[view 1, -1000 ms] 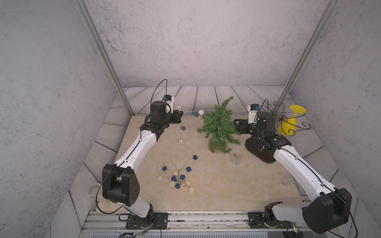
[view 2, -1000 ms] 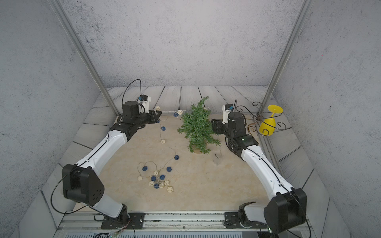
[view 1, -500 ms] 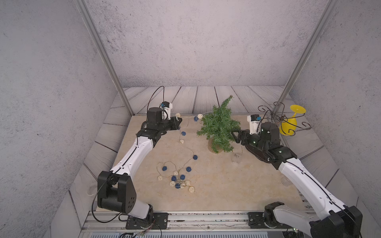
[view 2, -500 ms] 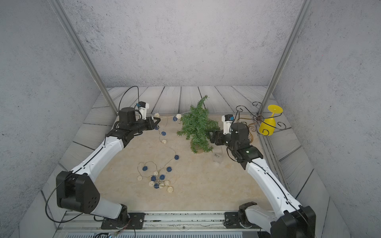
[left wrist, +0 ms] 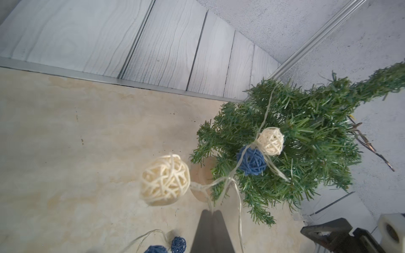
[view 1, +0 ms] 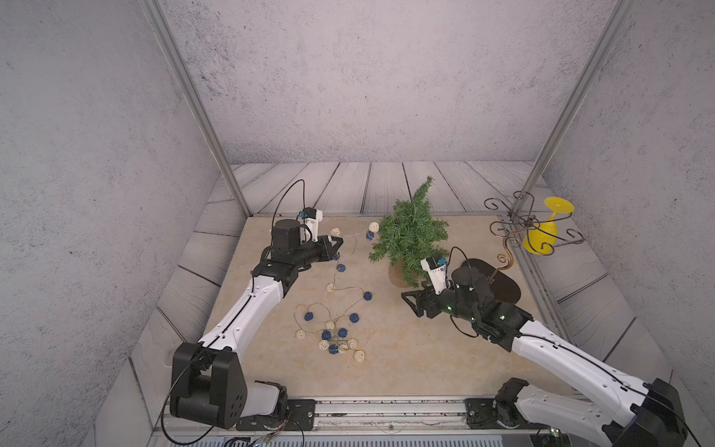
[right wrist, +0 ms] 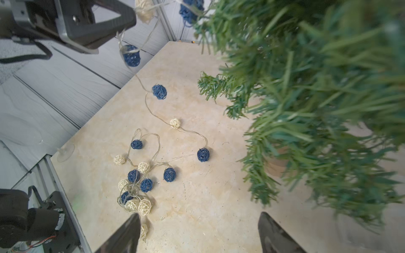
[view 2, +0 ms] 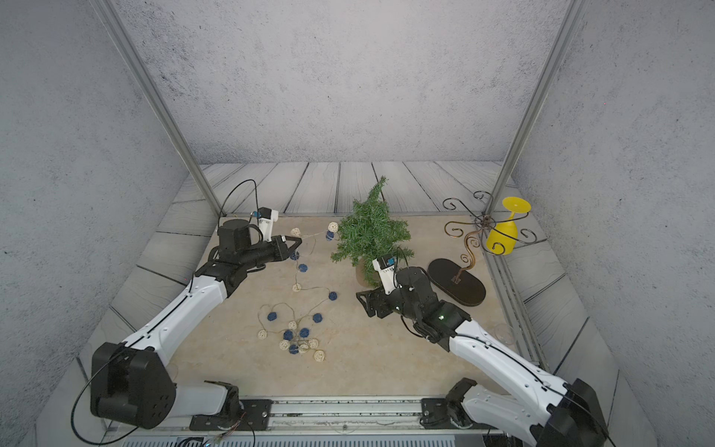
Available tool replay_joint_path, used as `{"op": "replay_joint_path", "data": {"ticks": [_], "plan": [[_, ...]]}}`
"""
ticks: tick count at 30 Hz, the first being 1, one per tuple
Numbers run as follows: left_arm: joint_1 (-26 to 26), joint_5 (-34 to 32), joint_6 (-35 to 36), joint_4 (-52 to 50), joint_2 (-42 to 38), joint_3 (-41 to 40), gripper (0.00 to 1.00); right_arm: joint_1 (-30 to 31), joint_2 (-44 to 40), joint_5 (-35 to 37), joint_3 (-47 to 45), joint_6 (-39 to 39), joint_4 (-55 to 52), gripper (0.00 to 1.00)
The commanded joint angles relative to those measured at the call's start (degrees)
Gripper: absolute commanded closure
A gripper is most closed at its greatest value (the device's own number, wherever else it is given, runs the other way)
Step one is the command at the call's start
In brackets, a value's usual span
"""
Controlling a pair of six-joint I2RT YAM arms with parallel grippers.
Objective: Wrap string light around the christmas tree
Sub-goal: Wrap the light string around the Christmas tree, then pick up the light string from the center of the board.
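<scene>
- Left wrist view, clearer than top views: left gripper (left wrist: 211, 213) pinched tight on string light (left wrist: 164, 180) wire.
- Right gripper (right wrist: 199, 214) gapes wide, empty.
- Two balls rest against christmas tree (left wrist: 306, 135).

No readable text, label, number — nothing legible anywhere.

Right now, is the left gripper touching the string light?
Touching. The left wrist view shows the left gripper shut on the string light wire.

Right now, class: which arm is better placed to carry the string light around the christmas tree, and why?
Probably the left. The left gripper is shut on the string light wire, which runs onto the christmas tree; the right gripper is open and empty.
</scene>
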Motion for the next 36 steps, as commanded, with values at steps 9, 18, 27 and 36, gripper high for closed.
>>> {"op": "replay_joint_path", "data": {"ticks": [9, 18, 27, 36], "plan": [[-1.6, 3.1, -3.4, 6.6, -2.2, -4.6, 1.00, 11.7, 10.2, 7.1, -3.7, -1.7, 20.5, 0.22], [-1.7, 4.9, -6.2, 8.6, -2.1, -4.4, 1.00, 15.1, 34.3, 10.7, 2.4, -4.0, 42.6, 0.20], [-1.7, 3.4, -5.8, 6.7, -3.5, -4.2, 1.00, 15.2, 56.1, 14.3, 16.7, -8.9, 53.8, 0.26], [-1.8, 3.6, -6.2, 7.2, -4.1, -4.8, 1.00, 13.5, 62.6, 15.5, 20.1, -6.5, 58.8, 0.64]]}}
